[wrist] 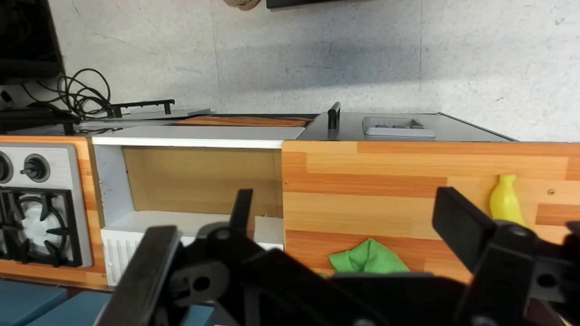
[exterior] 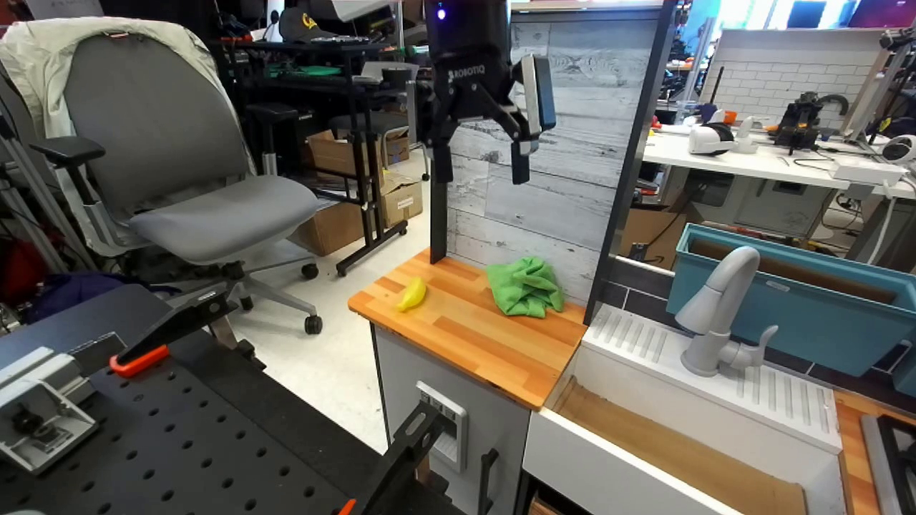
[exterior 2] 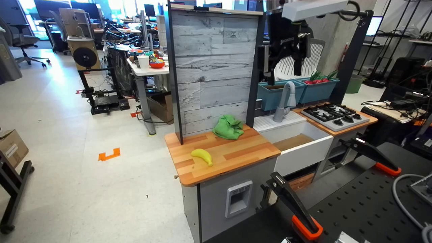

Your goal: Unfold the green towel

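Your jaws hang high up, well above the desk (exterior: 494, 350). They are spread wide apart and hold nothing. The green towel (exterior 2: 228, 127) sits in a bunched-up heap by the back edge of the desk, closer to the corner near the sink (exterior 2: 303, 157) than to the corner at the other end. I can't tell if it touches the plank wall (exterior: 572, 214) behind it.

The job now, I think, is to go down and get a good pinch of cloth. Don't grab the whole heap, or it will likely come up as one ball. Go for one thin fold. In the wrist view a pointy bit (wrist: 369, 251) of the towel sticks out toward the front edge, and that looks like a nice place to start. The jaws hide some of the towel there, so check both exterior views too.

Come down slowly, because the jaws could bump the plank wall at the back edge. Squeeze, lift a little, and see if the cloth spreads. Then pull gently toward the front edge and let it drop flat. The yellow banana (wrist: 504, 201) lies near the edge away from the sink, so don't drag the towel over it. One pull may not be enough, so be ready to let go and tug the next fold
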`<state>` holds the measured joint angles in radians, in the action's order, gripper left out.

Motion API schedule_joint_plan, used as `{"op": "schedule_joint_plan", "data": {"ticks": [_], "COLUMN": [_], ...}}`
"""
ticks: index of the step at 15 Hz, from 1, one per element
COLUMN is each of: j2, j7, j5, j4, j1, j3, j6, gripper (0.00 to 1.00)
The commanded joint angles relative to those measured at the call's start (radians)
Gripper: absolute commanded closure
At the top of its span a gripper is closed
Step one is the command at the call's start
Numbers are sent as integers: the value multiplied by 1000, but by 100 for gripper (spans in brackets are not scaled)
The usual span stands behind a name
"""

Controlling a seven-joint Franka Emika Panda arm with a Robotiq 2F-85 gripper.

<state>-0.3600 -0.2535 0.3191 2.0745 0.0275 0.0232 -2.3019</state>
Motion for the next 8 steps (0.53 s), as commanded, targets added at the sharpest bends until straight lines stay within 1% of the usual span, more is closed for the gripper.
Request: {"op": "schedule_joint_plan", "data": {"ticks": [1,5,8], "j2": [-160,-302,-409], "j7": [16,20,24], "j5": [-49,-105,-153], "j4": [-184,-334,-447], "j1": [-48,-62,-59], "j3": [-32,-42,-45], "j6": [83,102,119], "gripper": [0,0,0]}}
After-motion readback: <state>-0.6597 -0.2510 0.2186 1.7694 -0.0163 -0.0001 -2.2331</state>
